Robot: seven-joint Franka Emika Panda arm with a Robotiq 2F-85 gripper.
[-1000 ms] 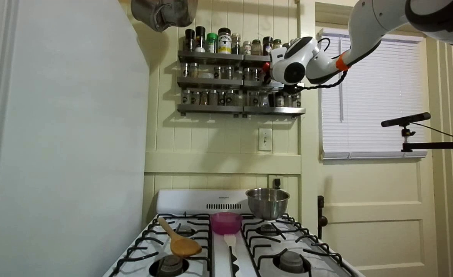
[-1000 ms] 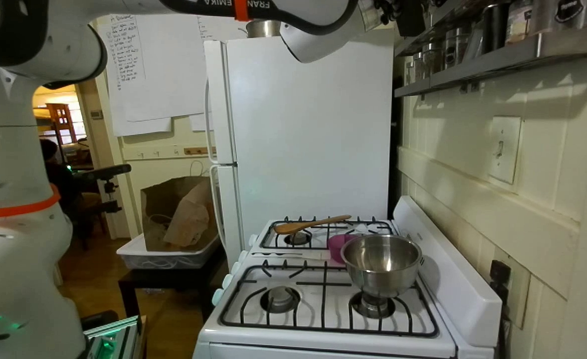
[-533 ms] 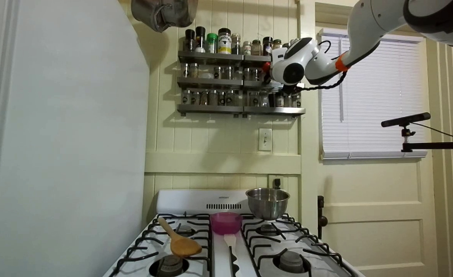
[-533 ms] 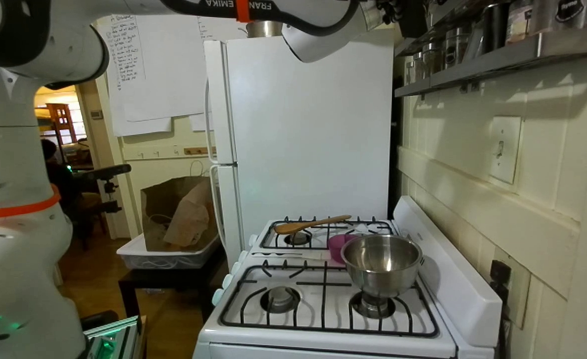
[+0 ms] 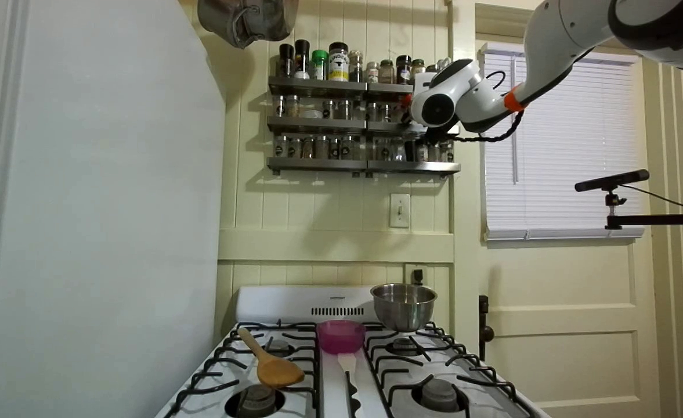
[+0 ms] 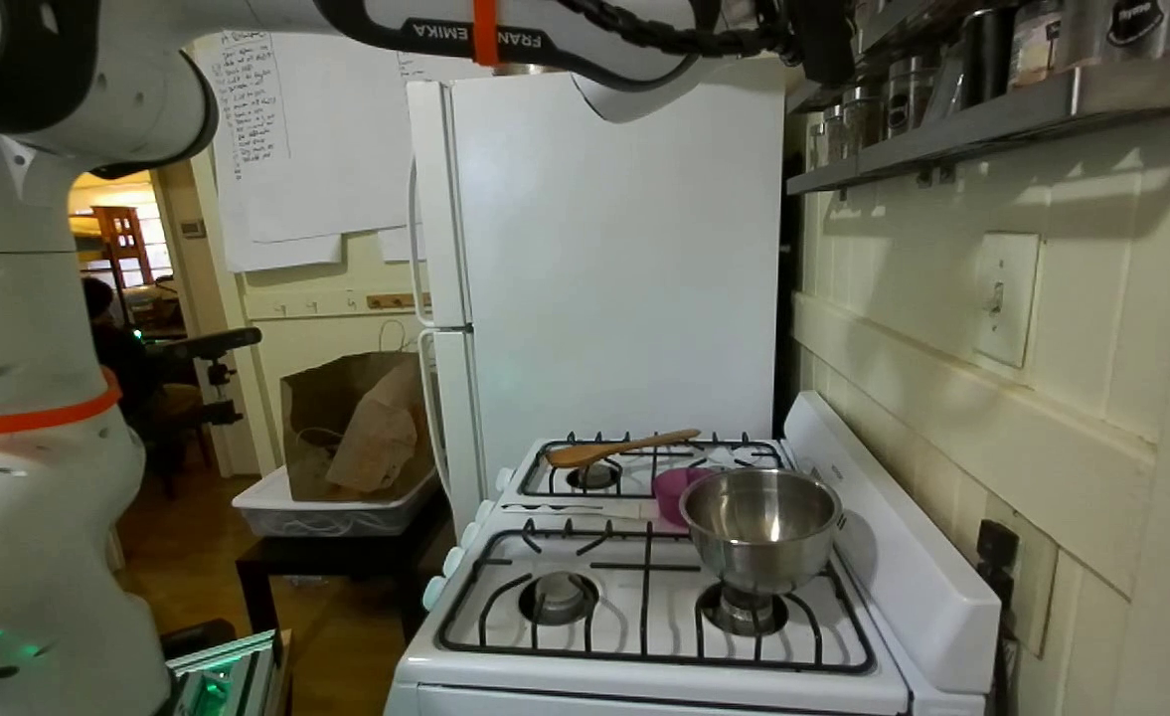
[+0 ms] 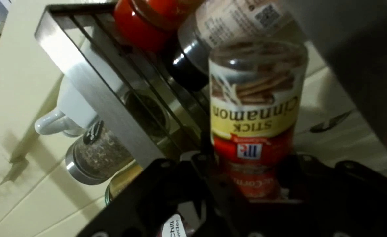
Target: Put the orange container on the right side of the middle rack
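The orange container is a jar with an orange-red top and a Cinnamon label. In the wrist view [image 7: 254, 131], where it appears upside down, my gripper [image 7: 251, 168] is shut on its red end. In an exterior view only its red bit [image 5: 406, 100] shows beside the gripper [image 5: 412, 118]. The middle rack [image 5: 318, 126] is a dark ledge with small jars. The arm covers much of its right half. In the wrist view the middle rack [image 7: 98, 95] is dark and tilted, right of the held jar, which overlaps nothing on it visibly resting.
A white cup [image 7: 78, 102] and a brown-filled jar [image 7: 103, 154] are on the slatted tier. Below it are a red jar [image 7: 144, 26] and a black-capped jar [image 7: 190, 59]. The upper tier [image 5: 318, 87] and lower tier [image 5: 318, 164] hold jars. A steel bowl [image 6: 763, 527] is on the stove.
In the last half second my wrist has turned: its joint has shifted slightly left, while the red bit at the gripper has shifted slightly right. The cable at the wrist has swung into fuller view.
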